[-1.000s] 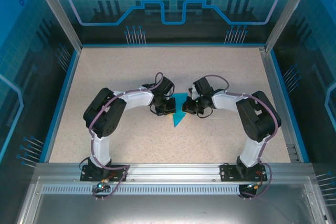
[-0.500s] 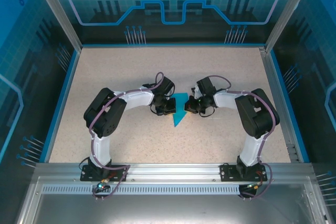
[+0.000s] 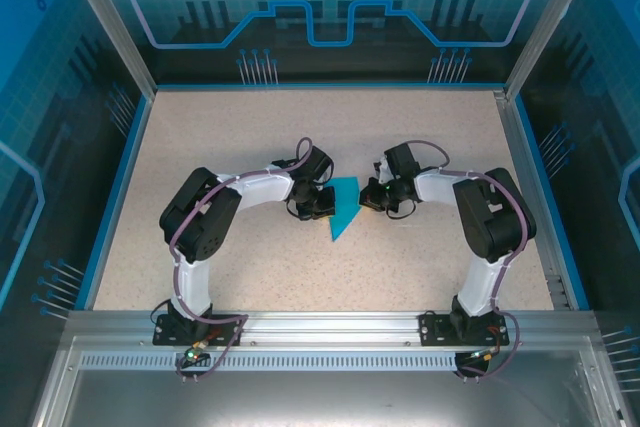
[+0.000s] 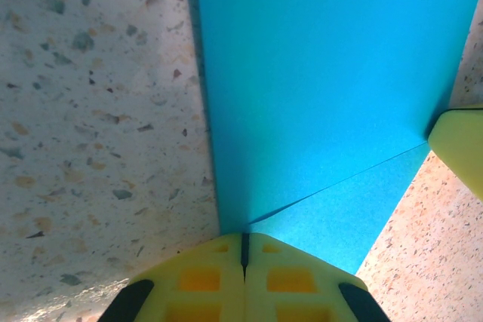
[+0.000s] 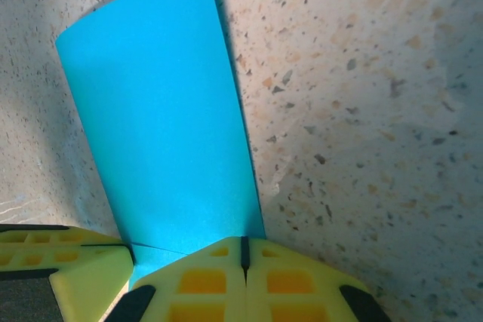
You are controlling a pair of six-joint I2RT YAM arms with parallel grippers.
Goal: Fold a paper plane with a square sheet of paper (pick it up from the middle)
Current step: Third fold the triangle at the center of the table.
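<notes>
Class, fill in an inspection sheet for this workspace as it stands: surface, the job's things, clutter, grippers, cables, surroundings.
Surface: speckled beige table, flat, blue-edged.
Job's things: blue paper, partly folded into a tapering, pointed shape, lying between the two arms; a crease shows in the left wrist view.
Clutter: nothing seen.
Grippers: left gripper shut, tips at the paper's edge; right gripper shut, tips at the opposite edge; whether either pinches the paper cannot be told.
Cables: purple cables run along both arms, clear of the paper.
Surroundings: aluminium frame in front, blue panelled walls around.
</notes>
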